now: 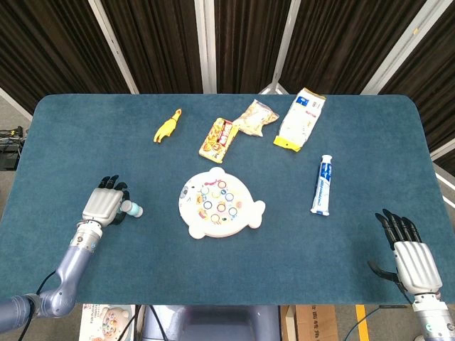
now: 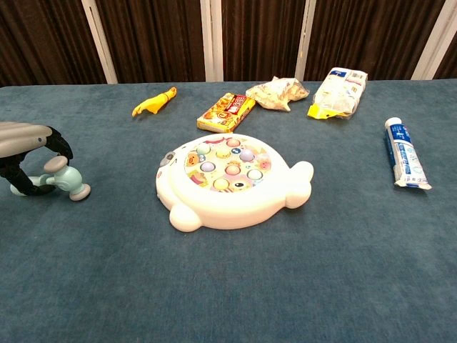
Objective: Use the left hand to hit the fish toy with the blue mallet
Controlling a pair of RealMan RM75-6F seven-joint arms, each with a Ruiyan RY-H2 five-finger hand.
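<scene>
— What's at the left edge of the table (image 1: 85, 135)?

— The left hand (image 1: 104, 206) sits palm-down near that edge, a little toward the front, its dark fingers (image 2: 58, 143) arched over the handle of the blue mallet (image 2: 63, 181). The mallet lies on the cloth with its head pointing toward the middle. Whether the fingers actually grip the handle or only cage it, I cannot tell.

— And the target?

— The fish toy (image 1: 220, 203), white with pastel buttons on top, lies flat at the table's centre, its tail turned to the right edge. A band of bare blue cloth separates it from the mallet head; they are near, not touching.

— Anything along the back edge?

— A yellow rubber chicken (image 1: 167, 126) left of centre, then a red-and-yellow snack box (image 1: 218, 139), a crumpled snack bag (image 1: 255, 117) just beside it, and a white-and-yellow packet (image 1: 300, 118). All but the snack box are well apart from the fish toy.

— The right side?

— A toothpaste tube (image 1: 324, 185) lies lengthwise between the fish toy and the right edge. The right hand (image 1: 413, 258) hovers over the front right corner, palm down, fingers straight and spread, holding nothing. Open cloth runs along the whole front edge between the two hands.
</scene>
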